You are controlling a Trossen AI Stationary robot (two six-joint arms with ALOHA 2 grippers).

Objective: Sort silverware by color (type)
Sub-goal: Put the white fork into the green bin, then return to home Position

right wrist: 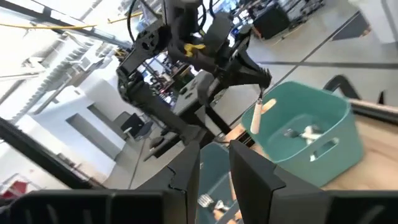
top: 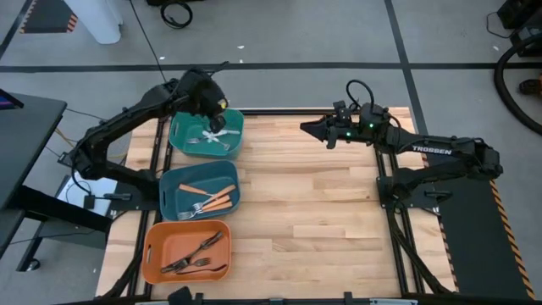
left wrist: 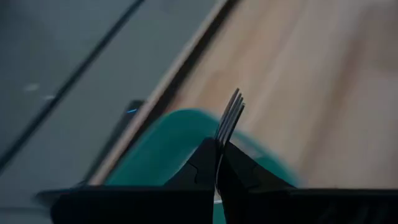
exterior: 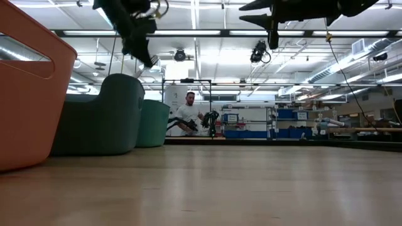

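A pale butcher-block wooden table [top: 322,203] with a dark metal frame carries three plastic bins, all lined up along its left edge in a single column. Farthest from the front sits a teal-green bin [top: 207,134], holding white-handled forks [top: 212,139]. Just beside it, in the middle, stands a darker blue-teal bin [top: 200,191] with orange-handled forks [top: 212,200] lying across its floor. Nearest the front is an orange bin [top: 187,251] (it has a slot handle cut into its short wall) containing black forks [top: 196,257]. The bins stand close together, nearly touching. From table height the bare wood stretches flat, with the orange bin's wall looming large at one side.
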